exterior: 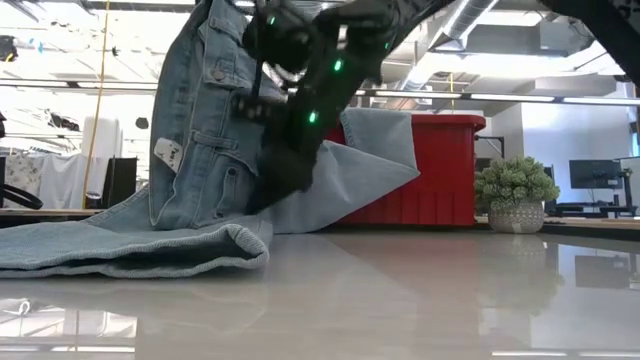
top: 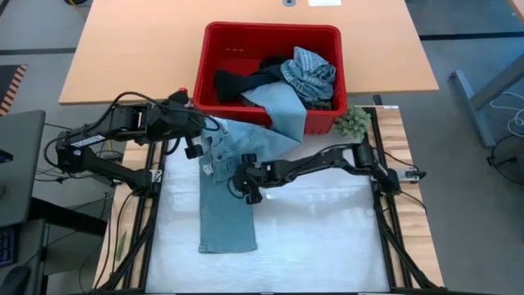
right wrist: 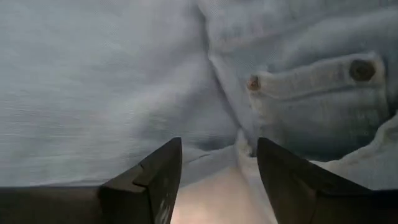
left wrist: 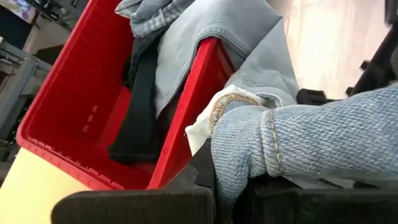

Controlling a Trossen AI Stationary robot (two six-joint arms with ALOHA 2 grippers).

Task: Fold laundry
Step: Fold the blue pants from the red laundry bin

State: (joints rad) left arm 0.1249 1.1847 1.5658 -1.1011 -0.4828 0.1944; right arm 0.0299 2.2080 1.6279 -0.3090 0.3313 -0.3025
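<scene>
The jeans point(top: 228, 197) are the landmark: light blue denim, one leg stretched flat over the white table cover point(top: 327, 238), waist raised toward the red basket point(top: 270, 49) just behind them. That basket holds the rest of the laundry point(top: 295, 78), with the jeans' other leg draping over its front wall. My left gripper point(top: 199, 135) sits at the jeans' waist corner, jaws clamped on the waistband. My right gripper point(right wrist: 217, 168) sits at the jeans' waist beside the fly, jaws parted, the denim just ahead of my fingertips, nothing between them. A small potted green plant point(top: 352, 121) rests by the basket's corner, apart from the jeans.
</scene>
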